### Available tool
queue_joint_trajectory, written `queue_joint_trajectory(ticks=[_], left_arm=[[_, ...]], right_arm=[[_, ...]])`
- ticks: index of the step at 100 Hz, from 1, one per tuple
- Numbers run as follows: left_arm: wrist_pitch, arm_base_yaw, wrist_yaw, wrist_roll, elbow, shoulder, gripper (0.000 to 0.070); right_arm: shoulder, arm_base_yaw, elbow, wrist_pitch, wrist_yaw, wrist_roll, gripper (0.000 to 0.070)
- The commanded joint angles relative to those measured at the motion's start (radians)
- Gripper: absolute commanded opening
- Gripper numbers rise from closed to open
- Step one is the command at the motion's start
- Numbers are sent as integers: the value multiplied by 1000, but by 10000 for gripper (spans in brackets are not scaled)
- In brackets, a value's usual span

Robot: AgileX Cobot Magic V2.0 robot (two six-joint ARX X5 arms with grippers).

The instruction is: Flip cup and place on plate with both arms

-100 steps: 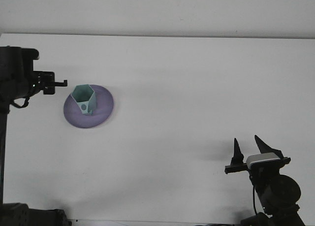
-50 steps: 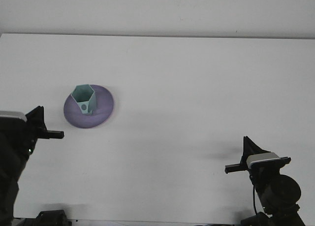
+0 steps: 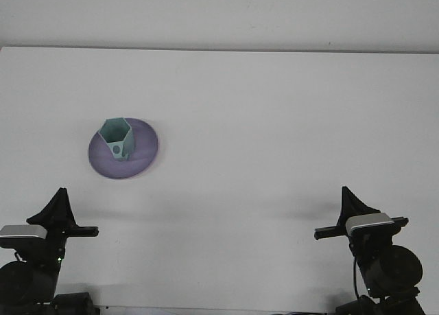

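Left gripper (image 3: pixel 57 200) has dropped from beside plate to near-left table edge, now well apart from cup. Right gripper (image 3: pixel 352 200) barely shifted, parked near-right. Each gripper shows single dark wedge pointing away from camera; fingers are together, jaws closed. Cup (image 3: pixel 116 138), teal, faceted, stands upright, mouth up, on purple plate (image 3: pixel 146 152), left of table (image 3: pixel 274 123) centre. Nothing between either gripper's fingers.

Front view: sitting high behind both arms, looking forward and down over the white table (image 3: pixel 274 123).
Range: taking in the whole tabletop.
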Motion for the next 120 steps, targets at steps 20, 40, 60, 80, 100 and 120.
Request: queue_joint_trajectory(ticks=[20,40,60,80,100,120], left_arm=[[-6,2,-3,-19,-3,4,15],[-6,2,-3,-19,-3,4,15],[-3,2,-3,-19,-4,3,15],[92,-42,-13,13,-93,-51,15],[264,-106,-23,45,-350,-138,15],[362,-107,-23,36,-463,-138,15]], right_arm=[[1,1,6,19,3,-3,0],[1,1,6,18,-3,-3,0],[1,1,6,18,-3,-3,0],[1,1,6,19,-3,-3,0],[1,1,6,18,-2,-3,0],[1,1,6,19,-3,-3,0]])
